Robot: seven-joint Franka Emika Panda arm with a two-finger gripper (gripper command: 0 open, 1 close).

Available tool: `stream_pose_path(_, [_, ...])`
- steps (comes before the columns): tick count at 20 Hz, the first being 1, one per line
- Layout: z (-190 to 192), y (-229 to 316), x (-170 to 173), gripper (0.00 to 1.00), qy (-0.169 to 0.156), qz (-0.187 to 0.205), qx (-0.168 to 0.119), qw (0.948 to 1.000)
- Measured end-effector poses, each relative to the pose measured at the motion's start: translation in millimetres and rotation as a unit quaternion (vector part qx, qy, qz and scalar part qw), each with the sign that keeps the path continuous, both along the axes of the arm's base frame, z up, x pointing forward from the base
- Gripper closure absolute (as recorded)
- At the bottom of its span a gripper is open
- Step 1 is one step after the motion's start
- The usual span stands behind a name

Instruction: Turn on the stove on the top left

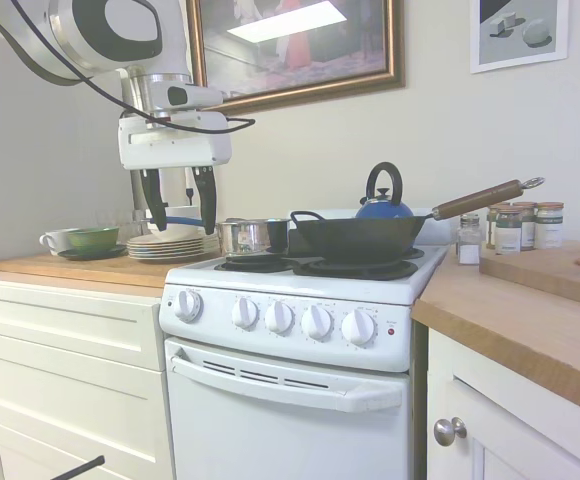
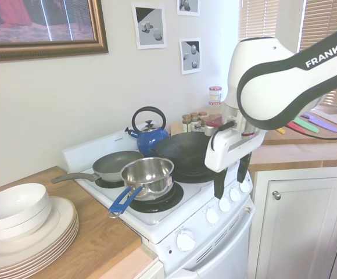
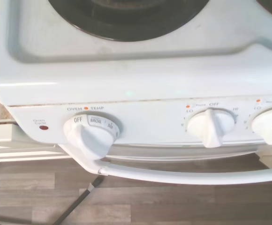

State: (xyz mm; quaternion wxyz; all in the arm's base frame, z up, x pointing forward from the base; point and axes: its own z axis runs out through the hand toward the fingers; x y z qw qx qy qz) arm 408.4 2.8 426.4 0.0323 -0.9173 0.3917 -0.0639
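First exterior view: pincer point(image 1: 179, 212) spread wide, empty; above stove point(image 1: 300, 285).

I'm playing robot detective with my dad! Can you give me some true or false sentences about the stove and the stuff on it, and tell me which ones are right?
1. The blue kettle sits at the back of the stove. True.
2. The robot's fingers are pinching a knob. False: the gripper hangs open above the stove's front, touching nothing.
3. The oven knob points to OFF. True.
4. The stove front has three knobs. False: it has five.
5. The shiny pot has a blue handle. True.
6. The black wok is on the wooden counter. False: it sits on a burner.
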Motion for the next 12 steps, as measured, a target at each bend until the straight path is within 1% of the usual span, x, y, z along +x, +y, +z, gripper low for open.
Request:
stream_pose_path(6, [-0.4,-1.0,4.9,0.0,0.002,0.004,-0.005,1.0])
stream_pose_path(12, [-6.5,-18.3,30.9,0.0,0.022,-0.004,-0.011,0.9997])
